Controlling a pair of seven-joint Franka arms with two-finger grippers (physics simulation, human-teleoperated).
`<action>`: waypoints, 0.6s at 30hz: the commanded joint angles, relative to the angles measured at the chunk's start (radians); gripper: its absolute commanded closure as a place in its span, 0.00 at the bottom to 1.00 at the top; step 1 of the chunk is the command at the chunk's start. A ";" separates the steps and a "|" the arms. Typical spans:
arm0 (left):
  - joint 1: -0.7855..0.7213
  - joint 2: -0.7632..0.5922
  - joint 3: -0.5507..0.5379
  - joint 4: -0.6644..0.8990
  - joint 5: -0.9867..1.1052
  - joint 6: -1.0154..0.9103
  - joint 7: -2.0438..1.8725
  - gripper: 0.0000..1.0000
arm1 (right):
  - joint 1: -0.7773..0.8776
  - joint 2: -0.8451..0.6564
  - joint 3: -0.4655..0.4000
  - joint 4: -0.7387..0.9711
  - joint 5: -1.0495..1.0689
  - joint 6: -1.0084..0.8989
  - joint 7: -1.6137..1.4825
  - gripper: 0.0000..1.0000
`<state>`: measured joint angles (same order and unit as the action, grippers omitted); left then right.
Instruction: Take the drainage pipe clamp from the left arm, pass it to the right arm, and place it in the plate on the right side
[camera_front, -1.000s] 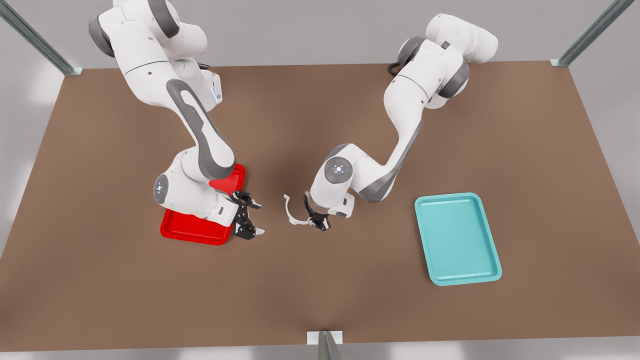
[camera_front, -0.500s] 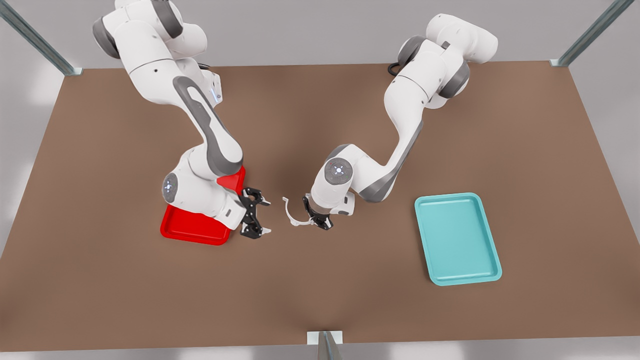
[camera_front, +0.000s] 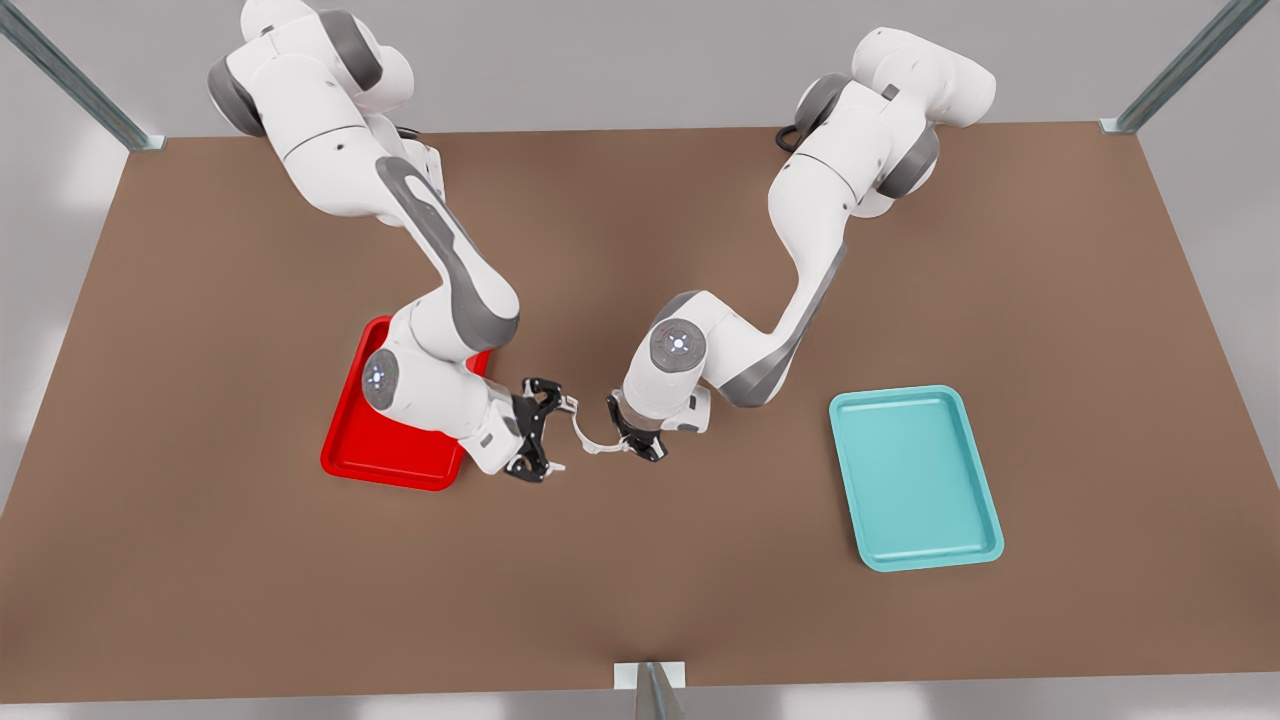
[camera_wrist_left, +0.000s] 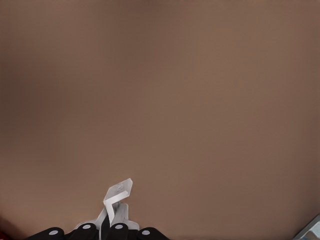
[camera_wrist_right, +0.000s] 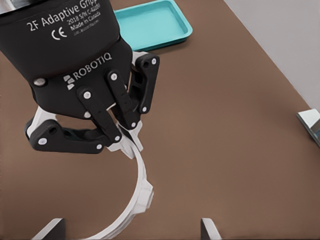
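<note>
The drainage pipe clamp (camera_front: 588, 440), a thin white half-ring, hangs above the table at mid-scene. My left gripper (camera_front: 633, 443), on the arm at the front view's right, is shut on one end of it; the left wrist view shows the clamp's tab (camera_wrist_left: 119, 194) pinched there. In the right wrist view that gripper (camera_wrist_right: 122, 142) holds the clamp (camera_wrist_right: 142, 192), whose arc curves down between my own fingertips (camera_wrist_right: 52, 227). My right gripper (camera_front: 555, 436) stands open around the clamp's free end, pads apart from it. The red plate (camera_front: 385, 450) lies just behind this arm's wrist.
A teal tray (camera_front: 915, 478) lies on the brown table at the front view's right, also in the right wrist view as the teal tray (camera_wrist_right: 150, 25). A metal post (camera_front: 650, 690) stands at the table's near edge. Bare table surrounds the handover spot.
My right arm has swung toward the front view's right, off the red plate, bringing its open fingers up to the clamp. The left gripper has stayed almost still, holding the clamp.
</note>
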<state>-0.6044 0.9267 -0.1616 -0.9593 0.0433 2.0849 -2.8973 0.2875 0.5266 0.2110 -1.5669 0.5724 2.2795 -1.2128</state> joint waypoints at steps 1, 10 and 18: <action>0.002 -0.002 -0.001 0.001 0.004 -0.002 -0.204 0.79 | 0.010 0.001 0.001 -0.001 -0.016 -0.026 0.595 0.00; 0.003 -0.002 0.001 0.001 0.004 0.004 -0.206 0.79 | 0.030 0.027 -0.001 0.001 -0.034 -0.028 0.593 0.00; 0.003 -0.002 0.001 0.002 0.004 0.003 -0.206 0.79 | 0.038 0.075 -0.001 0.030 -0.077 -0.023 0.593 0.00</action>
<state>-0.6013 0.9267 -0.1609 -0.9578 0.0436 2.0873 -2.8973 0.3252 0.6016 0.2099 -1.5389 0.5071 2.2561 -0.8355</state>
